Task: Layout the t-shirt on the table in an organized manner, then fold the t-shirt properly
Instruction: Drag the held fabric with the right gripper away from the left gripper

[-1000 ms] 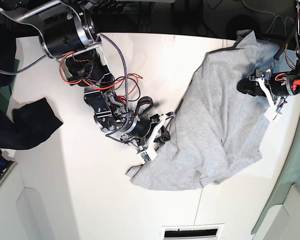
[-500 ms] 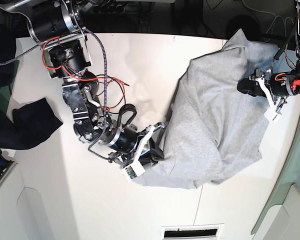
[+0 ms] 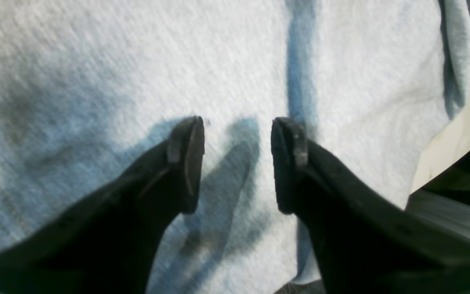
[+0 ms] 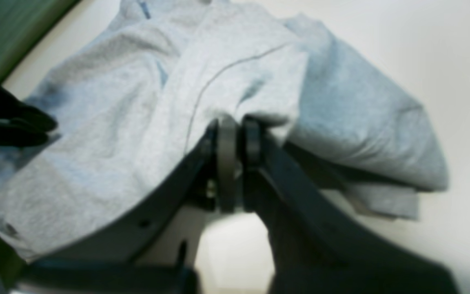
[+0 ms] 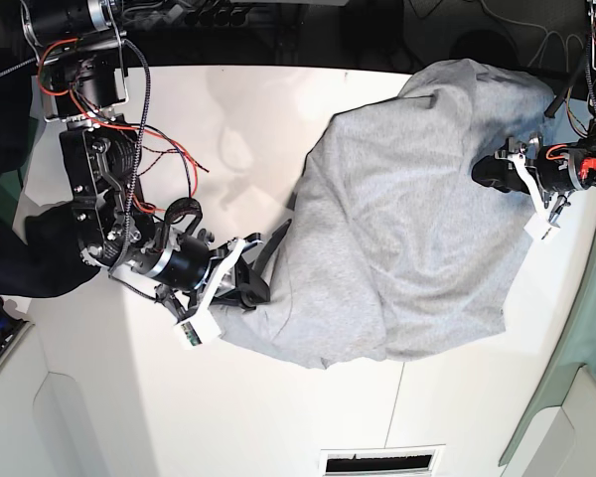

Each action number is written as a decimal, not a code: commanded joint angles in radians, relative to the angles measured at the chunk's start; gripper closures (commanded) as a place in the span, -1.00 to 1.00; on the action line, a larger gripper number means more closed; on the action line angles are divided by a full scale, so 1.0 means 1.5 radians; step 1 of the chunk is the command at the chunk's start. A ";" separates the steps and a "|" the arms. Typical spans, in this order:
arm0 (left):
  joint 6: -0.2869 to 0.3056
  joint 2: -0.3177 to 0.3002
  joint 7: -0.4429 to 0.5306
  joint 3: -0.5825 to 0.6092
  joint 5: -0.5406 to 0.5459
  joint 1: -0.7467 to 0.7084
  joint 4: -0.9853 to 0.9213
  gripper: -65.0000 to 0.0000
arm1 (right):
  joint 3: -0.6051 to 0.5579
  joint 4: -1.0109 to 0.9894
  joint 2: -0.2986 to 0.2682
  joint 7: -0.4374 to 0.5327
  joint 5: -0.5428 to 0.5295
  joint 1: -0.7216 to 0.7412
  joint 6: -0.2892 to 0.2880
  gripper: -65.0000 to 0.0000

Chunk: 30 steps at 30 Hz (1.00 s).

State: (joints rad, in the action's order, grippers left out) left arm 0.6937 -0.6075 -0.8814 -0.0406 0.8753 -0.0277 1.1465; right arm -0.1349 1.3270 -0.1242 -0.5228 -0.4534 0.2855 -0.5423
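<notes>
t-shirt (image 5: 407, 219): a big grey shirt lying bunched on the table (image 5: 278, 109), spread over the middle and the right side in the base view. No letters show on the side that faces up.
writing: none that can be read. A small white tag (image 5: 542, 229) hangs by the left arm and a white block sits on the right arm, but both are too small to read.
shirt edges: the top edge reaches the back edge of the table. The bottom edge curves near the thin dark seam (image 5: 395, 417) on the front. One side is bunched at the right gripper.
right gripper (image 4: 235, 134): pinched tight on a fold of the shirt edge. In the right wrist view the cloth hangs over both black fingers.
left gripper (image 3: 237, 163): fingers spread apart, nothing between them. It is just over the flat grey cloth, and its shadow falls on the shirt.
open room: bare white table at the back left and along the front.
dark cloth (image 5: 20, 248): lies at the far left edge, partly off the table, well apart from the shirt.
vent slot (image 5: 382, 462): at the front edge, below the shirt.
</notes>
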 commanded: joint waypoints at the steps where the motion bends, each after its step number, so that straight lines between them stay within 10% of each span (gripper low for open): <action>1: 0.003 -0.012 0.004 -0.004 -0.003 0.005 0.007 0.07 | 0.010 0.012 0.000 0.012 -0.023 0.003 -0.003 0.90; 30: 0.003 -0.012 0.011 -0.004 -0.003 0.005 0.007 0.07 | 0.025 0.012 0.007 0.065 -0.009 -0.111 -0.007 0.41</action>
State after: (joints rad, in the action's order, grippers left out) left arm 0.6937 -0.6071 -0.8673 -0.0406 0.8726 -0.0280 1.1465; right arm -0.0994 1.3266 -0.1135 -0.4473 -0.4484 0.1028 -0.5404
